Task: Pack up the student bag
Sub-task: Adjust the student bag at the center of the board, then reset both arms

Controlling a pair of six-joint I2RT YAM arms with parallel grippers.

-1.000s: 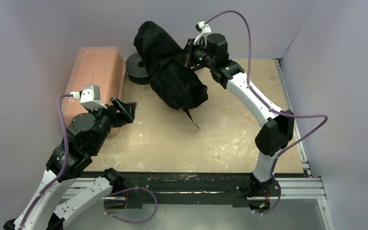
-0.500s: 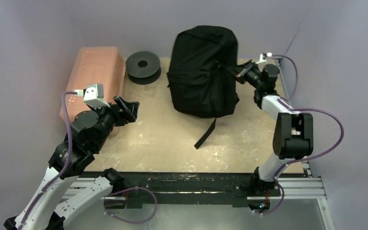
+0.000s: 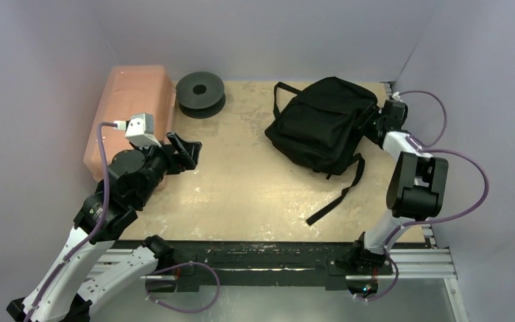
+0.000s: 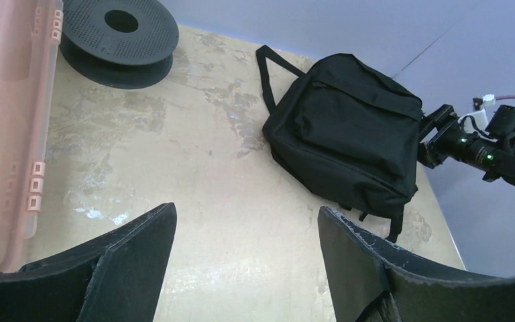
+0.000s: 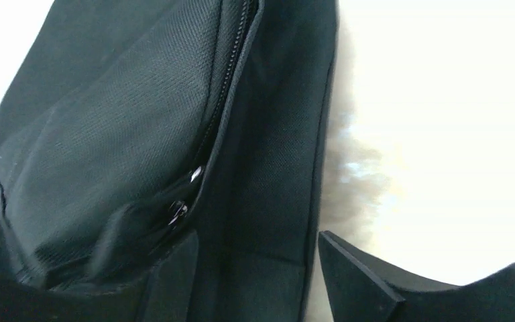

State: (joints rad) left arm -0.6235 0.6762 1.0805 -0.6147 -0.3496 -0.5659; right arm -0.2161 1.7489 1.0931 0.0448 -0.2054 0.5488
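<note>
The student bag (image 3: 322, 124), a soft black backpack, lies flat on the table at the back right, one long strap (image 3: 338, 194) trailing toward the near edge. In the left wrist view the bag (image 4: 349, 144) shows whole. My right gripper (image 3: 370, 124) is at the bag's right edge and stands open. In the right wrist view its jaws (image 5: 258, 238) straddle a fold of the bag (image 5: 141, 121) by the zip; the right finger stands apart from the fabric. My left gripper (image 3: 186, 149) hovers open and empty over the left of the table (image 4: 245, 211).
A pink translucent box (image 3: 131, 107) lies along the left wall, close behind my left arm. A black round spool (image 3: 200, 92) sits at the back, left of the bag. Walls close the table on the left, back and right.
The right arm swung the hanging bag to the right and lowered it onto the table, and its jaws have come apart. The left gripper edged slightly forward.
</note>
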